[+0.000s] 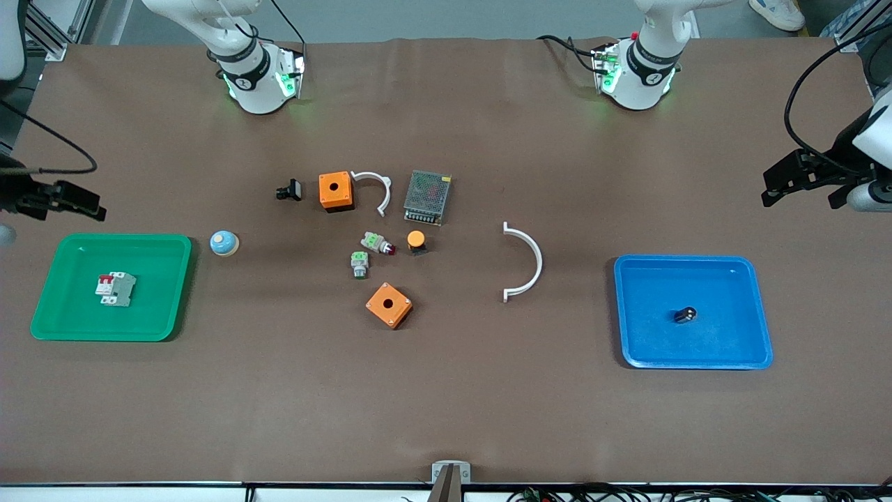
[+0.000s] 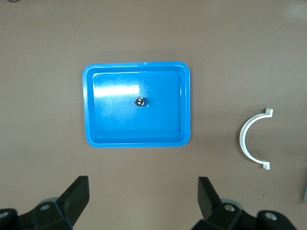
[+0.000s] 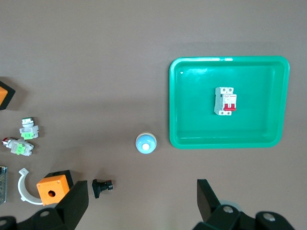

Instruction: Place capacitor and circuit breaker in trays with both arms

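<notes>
The capacitor [image 1: 685, 315], a tiny black cylinder with a silvery end, lies in the blue tray [image 1: 739, 348]; it also shows in the left wrist view [image 2: 139, 101]. The circuit breaker [image 1: 116, 288], white-grey with red levers, lies in the green tray [image 1: 160, 314]; it also shows in the right wrist view [image 3: 225, 100]. My left gripper [image 1: 801, 183] [image 2: 144, 191] is open and empty, high over the table's edge beside the blue tray. My right gripper [image 1: 66, 201] [image 3: 143, 191] is open and empty, high over the table's edge beside the green tray.
At mid-table lie two orange boxes [image 1: 336, 191] [image 1: 389, 305], two white curved clips [image 1: 524, 261] [image 1: 374, 188], a mesh-topped box [image 1: 427, 196], two push-buttons [image 1: 376, 242] [image 1: 359, 265], an orange-capped buzzer [image 1: 417, 241], a black clip part [image 1: 289, 189] and a blue dome [image 1: 224, 243].
</notes>
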